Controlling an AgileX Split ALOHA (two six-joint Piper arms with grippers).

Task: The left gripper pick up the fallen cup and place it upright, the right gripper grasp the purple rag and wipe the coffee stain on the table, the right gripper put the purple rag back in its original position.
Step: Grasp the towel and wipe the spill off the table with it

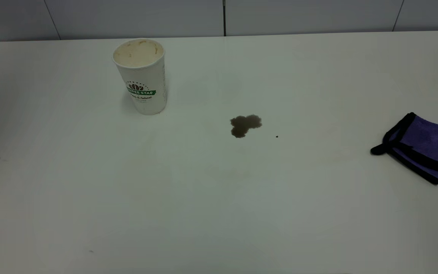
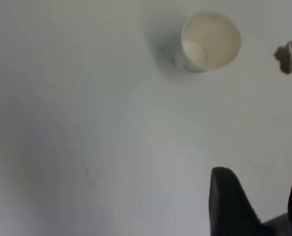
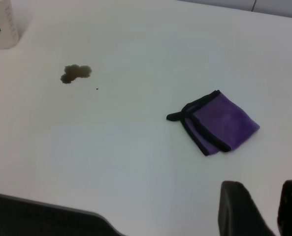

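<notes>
The cup stands upright on the table, mouth up, at about 10 o'clock from the table's middle in the exterior view, so step 1 of 3 looks done. The left gripper hangs high over bare tabletop, well apart from the cup; only the tips of its dark jaws show in its wrist view, with a gap of table between them and nothing held, so they read as parted and empty. The coffee stain is a dark lobed puddle near the centre, at roughly 4 o'clock from the cup and well apart from it, and looks unwiped. The purple rag lies folded at the 3 o'clock edge of the exterior view, far from the stain, flat on the table. The right gripper hovers high above the table, well away from the rag without touching it, its 2 jaw tips spread apart with white table showing between them. By my reading, steps 2 and 3 are left: grasping the rag, wiping the puddle, then returning the rag to this spot.
</notes>
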